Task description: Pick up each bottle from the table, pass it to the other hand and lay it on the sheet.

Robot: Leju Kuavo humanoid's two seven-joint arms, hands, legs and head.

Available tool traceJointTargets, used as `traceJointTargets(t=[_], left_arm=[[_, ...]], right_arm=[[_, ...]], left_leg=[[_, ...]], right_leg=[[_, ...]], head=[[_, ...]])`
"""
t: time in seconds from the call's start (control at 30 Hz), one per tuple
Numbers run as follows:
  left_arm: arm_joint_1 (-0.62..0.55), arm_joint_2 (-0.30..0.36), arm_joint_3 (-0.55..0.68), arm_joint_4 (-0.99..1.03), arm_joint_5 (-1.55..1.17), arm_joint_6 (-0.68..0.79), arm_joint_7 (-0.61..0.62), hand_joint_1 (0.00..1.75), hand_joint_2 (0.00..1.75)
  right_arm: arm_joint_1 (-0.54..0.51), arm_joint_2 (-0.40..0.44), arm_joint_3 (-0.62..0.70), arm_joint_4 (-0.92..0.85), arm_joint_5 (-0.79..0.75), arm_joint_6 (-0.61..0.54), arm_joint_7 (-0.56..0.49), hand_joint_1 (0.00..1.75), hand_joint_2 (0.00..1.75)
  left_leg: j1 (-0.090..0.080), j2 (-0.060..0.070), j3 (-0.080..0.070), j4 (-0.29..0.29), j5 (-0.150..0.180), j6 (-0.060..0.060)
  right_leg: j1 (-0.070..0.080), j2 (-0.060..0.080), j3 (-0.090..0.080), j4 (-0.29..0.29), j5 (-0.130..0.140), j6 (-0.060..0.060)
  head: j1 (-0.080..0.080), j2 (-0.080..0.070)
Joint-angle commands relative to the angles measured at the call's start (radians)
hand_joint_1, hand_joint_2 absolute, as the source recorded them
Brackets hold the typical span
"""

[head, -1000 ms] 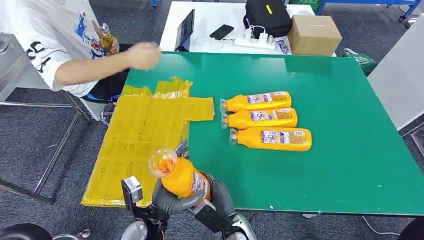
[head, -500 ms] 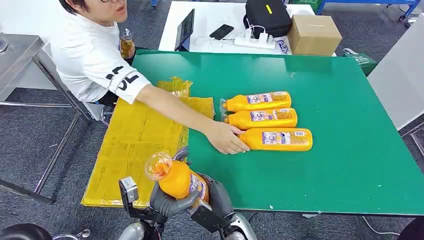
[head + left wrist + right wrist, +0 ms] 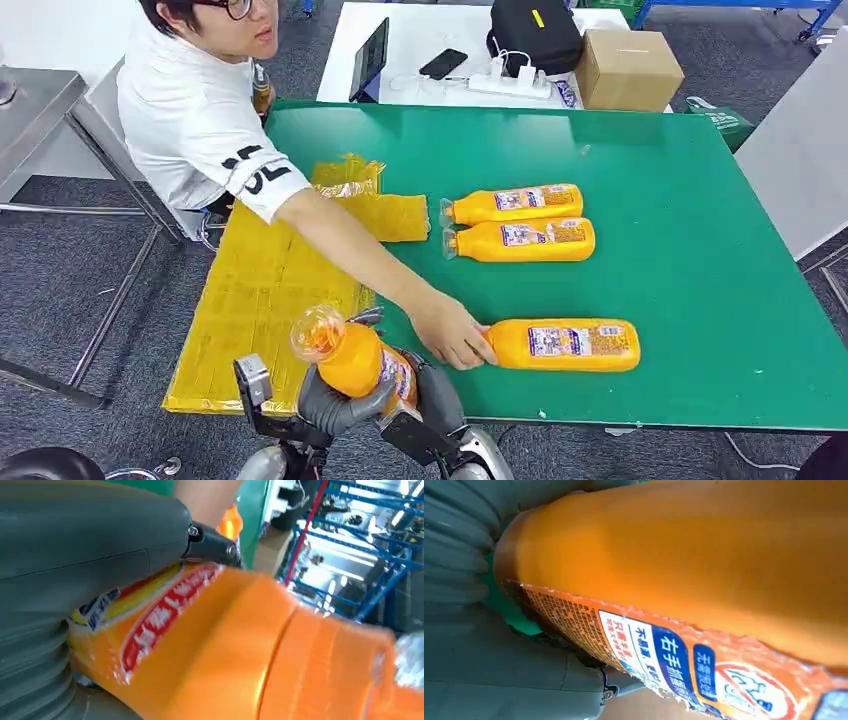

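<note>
Head view, lower centre-left of the frame: an orange bottle (image 3: 358, 358) with a clear cap is held tilted, cap toward the upper left, between both robot hands at the near edge of the green table (image 3: 700, 250). The left hand (image 3: 335, 405) wraps its grey fingers around the upper body of the bottle; the right hand (image 3: 432, 392) presses against the labelled side, fingers closed on it. In the left wrist view the thumb (image 3: 90, 535) lies across the label. Immediately right of centre, a person's hand (image 3: 452, 335) touches the cap end of a second orange bottle (image 3: 565, 345) lying on its side on the table. Left of centre, the yellow sheet (image 3: 270, 290) covers the table's left edge. Upper centre, two further bottles (image 3: 520, 222) lie side by side, touching. Top of the frame: a white table (image 3: 420, 40) bearing a black bag (image 3: 535, 33) and a cardboard box (image 3: 627, 68)
</note>
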Motion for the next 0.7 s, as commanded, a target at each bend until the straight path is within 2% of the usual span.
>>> traceJointTargets(t=[0.03,0.1,0.13,0.17,0.2,0.57,0.7], left_arm=[[-0.037,0.02,-0.056,0.052,0.025,-0.072,0.007,1.75,1.75],[-0.037,0.02,-0.055,0.05,0.026,-0.075,0.006,1.75,1.75],[-0.036,0.021,-0.055,0.048,0.027,-0.075,0.006,1.75,1.75],[-0.034,0.022,-0.054,0.044,0.027,-0.073,0.006,1.75,1.75],[-0.029,0.023,-0.047,0.031,0.029,-0.069,0.003,1.75,1.75],[-0.02,0.017,0.049,-0.061,0.041,-0.017,0.008,1.75,1.75],[-0.027,0.018,0.064,-0.065,0.04,-0.007,0.009,1.75,1.75]], right_arm=[[-0.037,0.007,0.046,0.065,0.002,0.009,-0.003,1.62,1.75],[-0.037,0.011,0.036,0.055,0.0,0.01,-0.007,1.55,1.75],[-0.035,0.013,0.03,0.047,-0.001,0.004,-0.009,1.36,1.75],[-0.033,0.015,0.025,0.039,-0.001,-0.002,-0.011,0.4,1.75],[-0.026,0.023,0.002,0.007,-0.025,-0.021,-0.03,0.0,0.0],[0.043,-0.011,-0.062,-0.309,-0.075,0.046,-0.03,0.0,0.0],[0.05,-0.016,-0.058,-0.335,-0.078,0.056,-0.032,0.0,0.0]], left_leg=[[0.001,0.0,0.004,0.0,-0.001,-0.001],[0.0,0.0,0.002,0.0,-0.001,0.0],[0.001,0.001,0.004,0.0,-0.001,-0.001],[0.001,0.001,0.003,0.0,-0.001,-0.001],[0.0,0.0,0.002,0.0,-0.001,0.0],[0.001,0.001,0.004,0.001,-0.003,-0.001],[0.0,0.0,0.001,0.0,-0.001,0.0]], right_leg=[[0.001,-0.002,0.004,-0.001,-0.001,-0.001],[0.0,-0.001,0.002,0.0,0.0,-0.001],[0.001,-0.001,0.004,0.0,-0.001,-0.001],[0.001,-0.001,0.003,0.0,-0.001,-0.001],[0.0,-0.001,0.002,0.0,-0.001,-0.001],[0.002,0.0,0.004,0.001,-0.002,-0.002],[0.001,0.0,0.001,0.0,0.0,-0.001]], head=[[0.0,0.0],[0.0,0.0],[0.0,0.0],[0.0,0.0],[0.0,0.0],[0.0,0.0],[0.001,0.0]])
